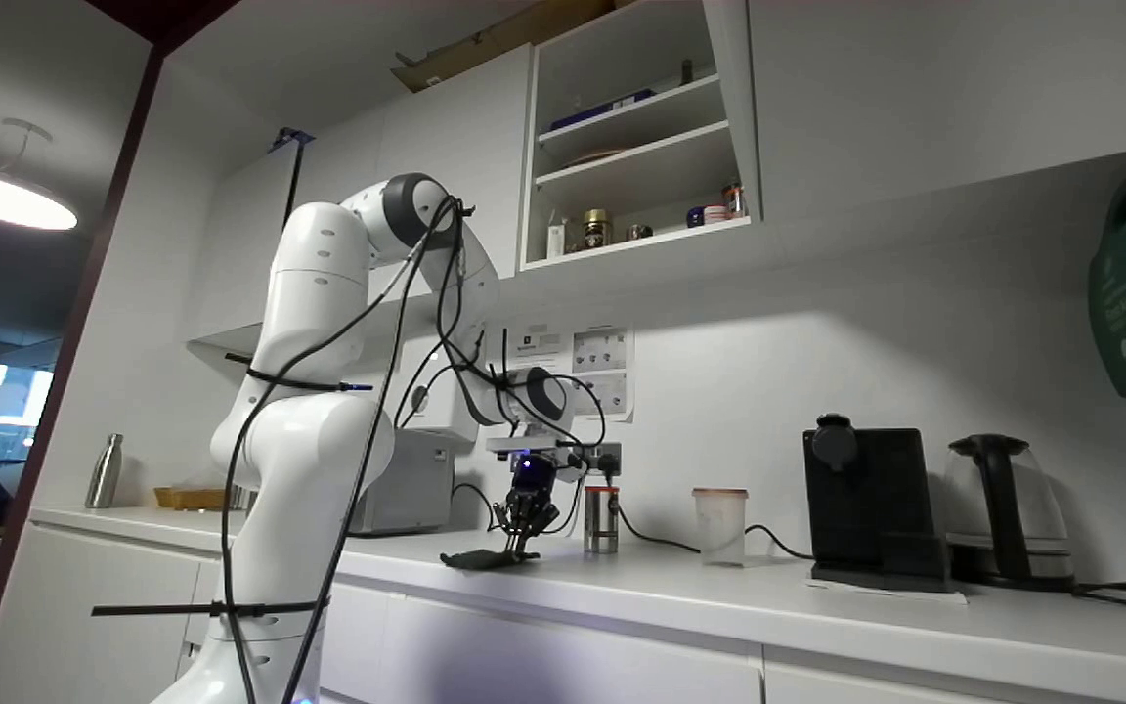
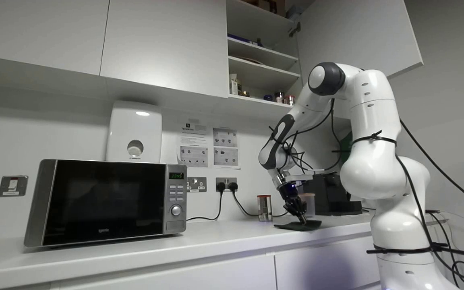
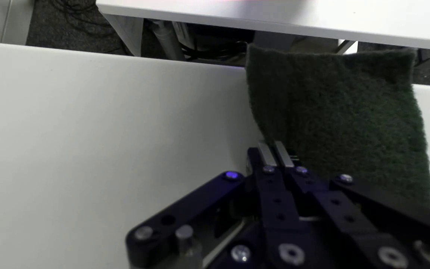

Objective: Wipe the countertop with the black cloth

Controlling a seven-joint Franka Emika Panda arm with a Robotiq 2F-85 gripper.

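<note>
"Where is the black cloth (image 3: 345, 116)?"

"It lies on the countertop (image 2: 232, 231), near the front edge; whether it hangs over, I cannot tell well. Bare room runs from it to the microwave (image 2: 109, 197)."

"And the arm (image 1: 319, 284)?"

"It is bent high at the elbow and reaches down. The gripper (image 3: 271, 145) has its fingers together, pinching the cloth's side."

"Any writing?"

"The microwave says 'igenix'."
</note>
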